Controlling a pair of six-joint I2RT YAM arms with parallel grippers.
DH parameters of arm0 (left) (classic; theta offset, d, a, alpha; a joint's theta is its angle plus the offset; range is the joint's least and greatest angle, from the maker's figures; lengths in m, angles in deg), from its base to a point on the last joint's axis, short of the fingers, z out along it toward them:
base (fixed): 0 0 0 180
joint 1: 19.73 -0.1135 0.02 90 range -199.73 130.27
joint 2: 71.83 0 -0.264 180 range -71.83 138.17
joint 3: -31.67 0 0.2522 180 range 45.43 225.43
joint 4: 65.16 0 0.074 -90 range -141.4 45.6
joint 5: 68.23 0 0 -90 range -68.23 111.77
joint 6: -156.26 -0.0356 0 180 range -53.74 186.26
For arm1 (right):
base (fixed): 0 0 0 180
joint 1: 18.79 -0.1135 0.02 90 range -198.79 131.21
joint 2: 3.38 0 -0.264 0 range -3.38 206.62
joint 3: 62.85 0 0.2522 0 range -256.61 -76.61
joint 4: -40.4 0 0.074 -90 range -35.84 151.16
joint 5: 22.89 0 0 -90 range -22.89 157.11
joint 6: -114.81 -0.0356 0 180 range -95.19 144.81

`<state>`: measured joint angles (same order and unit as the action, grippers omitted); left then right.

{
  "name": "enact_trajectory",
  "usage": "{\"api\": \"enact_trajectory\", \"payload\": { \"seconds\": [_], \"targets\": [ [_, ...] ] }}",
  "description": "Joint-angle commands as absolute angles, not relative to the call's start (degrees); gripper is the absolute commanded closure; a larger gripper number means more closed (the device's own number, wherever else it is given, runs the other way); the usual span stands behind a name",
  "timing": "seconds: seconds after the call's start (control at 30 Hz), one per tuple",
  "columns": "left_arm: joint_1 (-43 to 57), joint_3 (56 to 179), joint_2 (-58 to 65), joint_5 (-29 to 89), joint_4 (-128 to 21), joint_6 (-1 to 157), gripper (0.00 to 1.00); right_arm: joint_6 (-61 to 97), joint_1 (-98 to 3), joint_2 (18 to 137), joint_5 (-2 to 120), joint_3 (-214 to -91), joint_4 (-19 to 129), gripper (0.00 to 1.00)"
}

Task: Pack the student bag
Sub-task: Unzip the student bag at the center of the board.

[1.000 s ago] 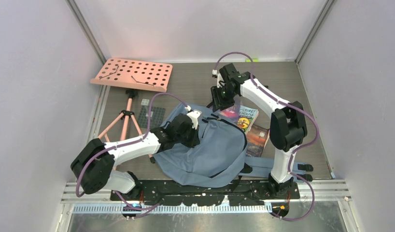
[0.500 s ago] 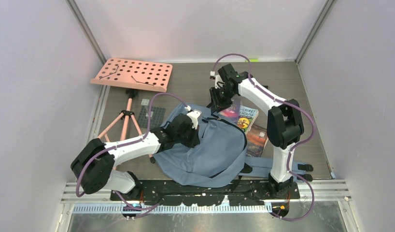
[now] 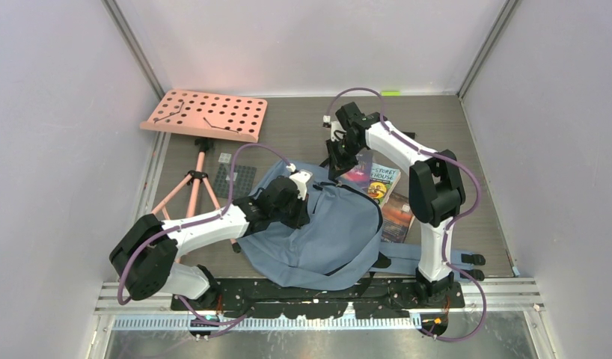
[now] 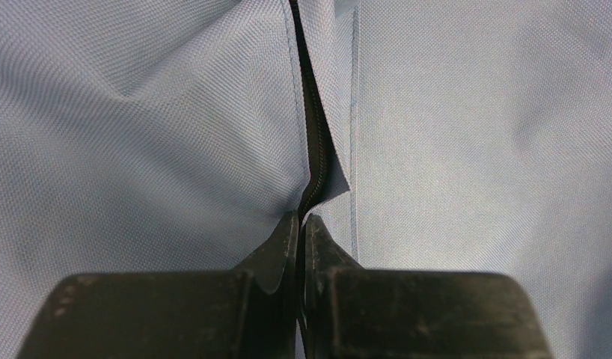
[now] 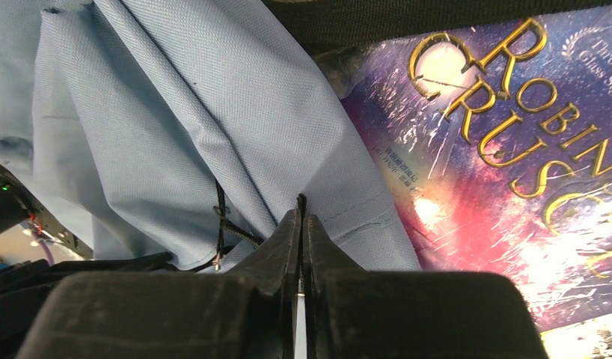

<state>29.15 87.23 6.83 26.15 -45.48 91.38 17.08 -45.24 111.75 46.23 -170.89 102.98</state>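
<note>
The student bag (image 3: 325, 232), blue-grey fabric, lies flat in the middle of the table between the arms. My left gripper (image 4: 301, 218) rests on the bag's upper left part and is shut, pinching the fabric where the black zipper (image 4: 312, 149) runs into its jaws. My right gripper (image 5: 301, 206) is at the bag's far top edge (image 3: 339, 166) and is shut, with a thin black bit of the zipper edge sticking up between its tips. A loose black cord (image 5: 222, 224) hangs just left of it. The bag's fabric (image 5: 213, 112) lies bunched in folds there.
A purple Robinson Crusoe book (image 5: 497, 149) lies under the bag's far right edge. Two books (image 3: 378, 182) (image 3: 399, 215) show beside the bag. A pink perforated music stand (image 3: 206, 114) on a tripod (image 3: 191, 187) stands at the far left. Blue-grey straps (image 3: 467, 260) with black ends trail right.
My right gripper has closed from part open to shut on the bag's top edge, and its arm has shifted slightly left. The left arm and the bag have not moved.
</note>
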Motion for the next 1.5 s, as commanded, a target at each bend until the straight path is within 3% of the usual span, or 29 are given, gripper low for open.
{"api": "enact_trajectory", "payload": {
  "seconds": [0.0,0.57,0.8,0.87,1.0,1.2,1.33,1.47],
  "targets": [
    [29.23,86.5,6.49,27.65,-44.55,91.74,1.0,17.44,-45.5,110.99,44.62,-173.13,103.03,0.97],
    [29.06,84.89,2.61,17.53,-43.38,96.69,1.0,12.49,-45.5,91.57,51.98,-159.58,97.99,0.99],
    [28.87,85.91,3.13,20.21,-44.84,96.35,1.0,10.89,-45.5,84.52,51.94,-151.59,97.46,0.99],
    [28.87,87.84,3.42,21.34,-44.84,95.82,0.81,10.58,-45.5,83.41,51.75,-150.24,97.0,0.99],
    [28.87,92.35,4.47,23.78,-45.45,94.99,0.57,10.23,-45.5,82.73,51.18,-149.22,96.68,0.99],
    [28.63,100.24,9.95,24.63,-45.54,92.39,0.39,9.8,-45.51,82.31,50.94,-148.97,95.86,0.99],
    [28.22,104.32,14.95,25.28,-44.7,90.99,0.4,9.87,-45.5,82.08,50.85,-148.94,95.75,0.99],
    [28.08,107.71,19.23,24.22,-43.14,88.93,0.59,10.09,-45.5,82.0,50.76,-148.99,95.97,0.99]
  ]
}}
